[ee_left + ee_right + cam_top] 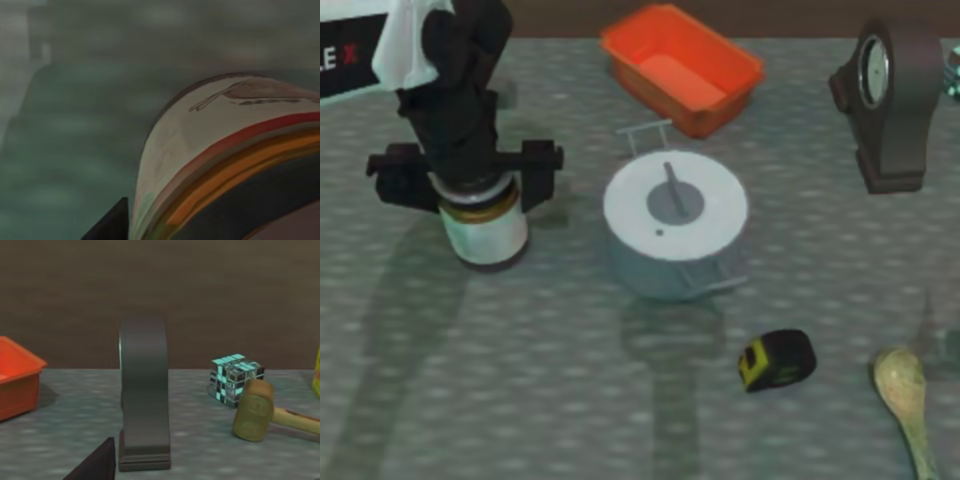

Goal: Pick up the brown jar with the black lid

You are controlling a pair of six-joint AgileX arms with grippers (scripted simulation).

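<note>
My left end effector sat straight down over the small cylindrical dark-brown jar with its broad white label, black fingers spread out to either side at the level of the round black screw lid, which the arm hid from above. I could not tell whether the pads were pressing; I judged the grip was about to close or barely closed. The jar stood upright on the grey speckled desk, well to the left of the big white round pot with wire handles. From the left wrist, the label, amber band and black lid filled the lower right of the view. My worry: gripping so high, near the lid, could let the jar slip or tilt on lifting. My right end effector was out of view.
</note>
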